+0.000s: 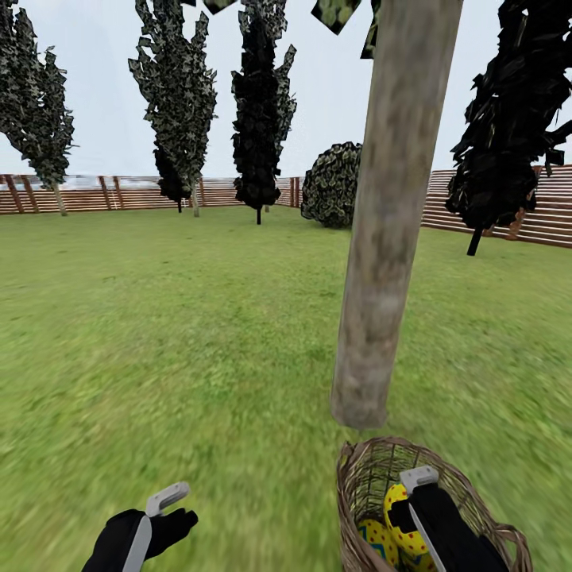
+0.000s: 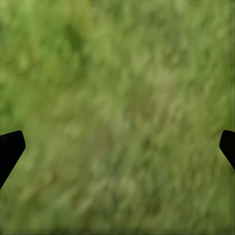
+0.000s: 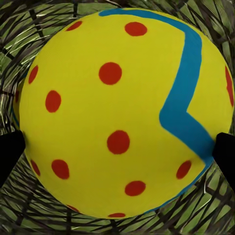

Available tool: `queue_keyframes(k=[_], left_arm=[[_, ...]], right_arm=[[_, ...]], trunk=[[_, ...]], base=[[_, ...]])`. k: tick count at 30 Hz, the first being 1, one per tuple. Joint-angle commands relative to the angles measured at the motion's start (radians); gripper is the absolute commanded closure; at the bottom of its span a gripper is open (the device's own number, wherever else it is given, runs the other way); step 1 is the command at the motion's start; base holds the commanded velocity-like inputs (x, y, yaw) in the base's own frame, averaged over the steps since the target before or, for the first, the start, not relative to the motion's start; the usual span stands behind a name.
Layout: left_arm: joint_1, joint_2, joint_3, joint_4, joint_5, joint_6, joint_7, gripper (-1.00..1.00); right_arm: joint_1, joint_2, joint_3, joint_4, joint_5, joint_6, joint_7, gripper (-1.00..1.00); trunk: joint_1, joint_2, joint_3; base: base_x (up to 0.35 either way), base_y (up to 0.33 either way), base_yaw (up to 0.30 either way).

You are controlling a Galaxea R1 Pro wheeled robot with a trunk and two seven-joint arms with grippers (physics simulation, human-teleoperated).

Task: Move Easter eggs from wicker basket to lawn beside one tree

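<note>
Right wrist view | Easter egg (image 3: 117, 112) between jaws | inside wicker basket (image 3: 29, 215)

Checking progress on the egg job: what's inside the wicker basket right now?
Inside the wicker basket, two Easter eggs show, with the right gripper around one. The arm covers the rest, so a third egg cannot be confirmed.

Head view: high on the robot, facing forward and slightly down over the lawn (image 1: 199, 334); tree (image 1: 389, 238) trunk near, fence (image 1: 508, 210) far.
Left wrist view: aimed straight down at grass (image 2: 117, 112), close, blurred; dark fingertips (image 2: 10, 149) at both edges.
Right wrist view: inside the wicker basket (image 1: 357, 477), very near one Easter egg (image 3: 122, 112).
Shared, head and left wrist: the lawn.
Shared, head and right wrist: basket and egg.
</note>
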Motion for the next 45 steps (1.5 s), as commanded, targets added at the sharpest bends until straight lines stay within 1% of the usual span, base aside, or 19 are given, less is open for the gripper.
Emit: queue_keyframes(k=[1,8,11,17,18,21,37,45], left_arm=[[-0.001,-0.001,0.003,-0.001,0.01,0.005,0.005,-1.0],[-0.001,-0.002,0.003,-0.001,0.01,0.004,0.009,-1.0],[-0.001,-0.001,0.01,-0.001,0.012,0.003,0.018,-1.0],[-0.001,-0.003,0.007,0.002,0.013,0.003,0.018,-1.0],[-0.001,-0.003,0.007,0.015,0.013,0.003,0.019,-1.0],[-0.001,-0.004,0.007,0.034,0.015,0.002,0.018,-1.0],[-0.001,-0.005,0.007,0.036,0.015,0.002,0.018,-1.0],[-0.001,-0.007,0.006,0.037,0.013,0.002,0.017,-1.0]], right_arm=[[-0.001,-0.001,0.004,-0.001,0.002,0.005,-0.002,1.0],[-0.001,-0.001,0.004,-0.001,0.002,0.005,-0.001,1.0],[-0.001,-0.001,0.004,0.0,0.002,0.005,-0.002,1.0],[-0.001,0.002,0.004,0.002,0.002,0.005,-0.002,1.0],[-0.001,0.002,0.004,0.002,0.002,0.004,-0.002,1.0],[-0.001,0.003,0.005,0.002,0.002,0.005,-0.002,1.0],[-0.001,0.002,0.004,0.002,0.002,0.004,-0.002,1.0],[-0.001,0.004,0.005,0.004,0.003,0.005,-0.002,1.0]], trunk=[[-0.004,0.007,0.002],[-0.031,0.056,0.024],[-0.042,0.077,0.033],[-0.065,0.119,0.052],[-0.069,0.126,0.055],[-0.081,0.147,0.065],[-0.142,0.259,0.115],[-0.173,0.315,0.141]], base=[[0.0,0.0,0.0],[0.0,0.0,0.0],[-0.021,0.0,0.0],[-0.256,0.0,0.0],[-0.056,0.0,0.0],[-0.014,0.0,0.0],[0.0,0.0,0.0],[0.0,0.0,-0.148]])
